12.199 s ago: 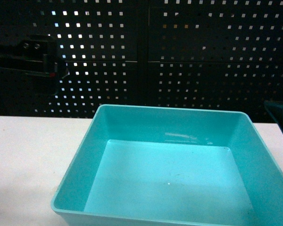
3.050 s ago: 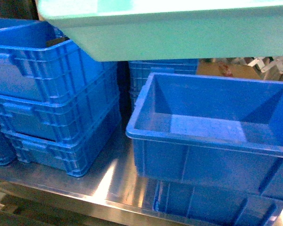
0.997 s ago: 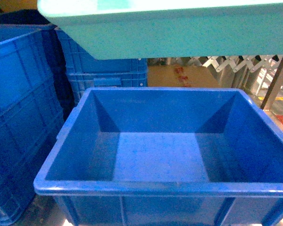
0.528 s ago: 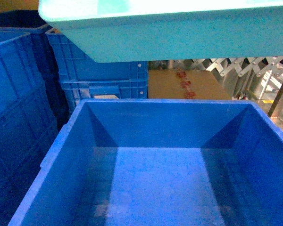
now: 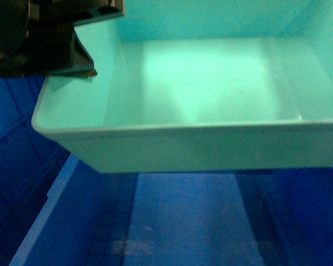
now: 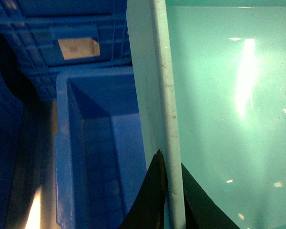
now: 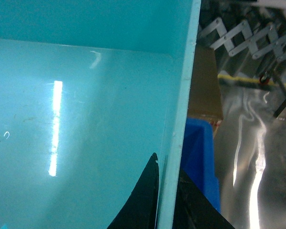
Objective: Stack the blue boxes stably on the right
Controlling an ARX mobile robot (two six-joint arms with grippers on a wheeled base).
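**A:** Head view status: where is the turquoise tub (image 5: pixel 211 83) relative to the stack?

**B:** It hangs in the air above the open dark blue crate (image 5: pixel 172 221). Its near wall sits across the middle of the frame, and the crate floor shows below it. Tub and crate appear apart; no contact is visible.

**A:** Grip condition, left side?

**B:** The left gripper (image 6: pixel 168 191) straddles the tub's left rim, one finger (image 6: pixel 150 195) outside the wall and one inside. The jaws are clamped on the rim. In the head view its dark body is at the left side of the tub.

**A:** Right side?

**B:** The right gripper (image 7: pixel 164 195) is clamped on the tub's right rim in the same way. Past that rim, a corner of the crate and a shiny metal surface (image 7: pixel 248 157) lie to the right.

**A:** Progress estimate?

**B:** Pick-up and carry appear complete. Judged remaining: lower the tub level into the crate, seat it, then release both rims. More ribbed crates (image 6: pixel 76 43) stand on the far left. Whether other tubs wait to be stacked cannot be told

**A:** Risk?

**B:** A tilt during lowering could catch a tub corner on the crate rim
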